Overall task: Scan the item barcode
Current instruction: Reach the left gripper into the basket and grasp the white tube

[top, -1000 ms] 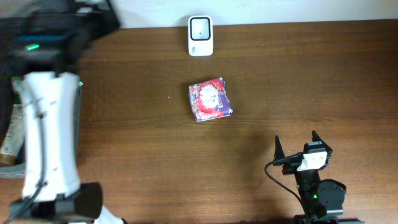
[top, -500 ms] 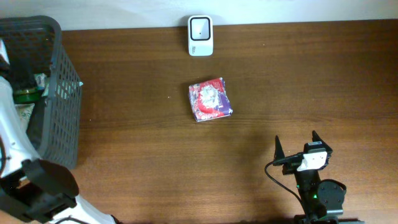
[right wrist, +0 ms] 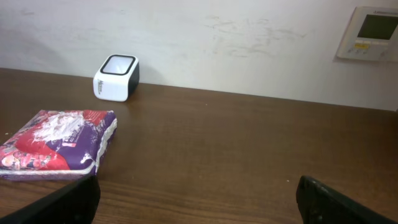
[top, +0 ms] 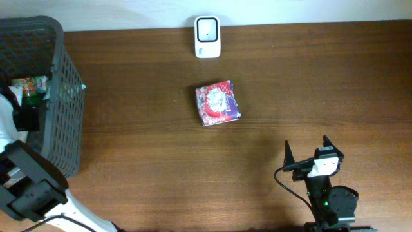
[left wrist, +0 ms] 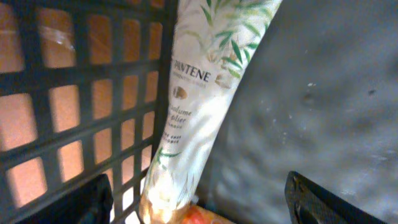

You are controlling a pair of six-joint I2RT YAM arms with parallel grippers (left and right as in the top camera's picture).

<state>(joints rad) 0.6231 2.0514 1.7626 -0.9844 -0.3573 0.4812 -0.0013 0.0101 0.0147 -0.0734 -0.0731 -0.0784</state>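
**Item:** Pantene tube, white w/ green leaf print. It stands on a lean inside the grey basket, close to the mesh wall, at the left end of the table. Judged the item up for scanning, since the left gripper straddles its lower part. Fingers are wide apart, one each side, and no contact is seen. Barcode not visible. The brand face is toward the wrist cam, so the code is prob. on the far side.

**Handling (judgement):** Plastic tube, light to moderate wt. Walls are soft and give under squeeze; the skin is glossy, so slip risk. Take hold across the body mid-length, not at an end, firm but not crushing. The mesh wall leaves little room for the finger on that side.

Sth orange-red lies by the tube's lower end; cannot identify.

**Outward:** Red-purple packet lies flat mid-table. Scanner sits at the far edge beyond it, apart. Right gripper is at near right, jaws wide, holding nothing.
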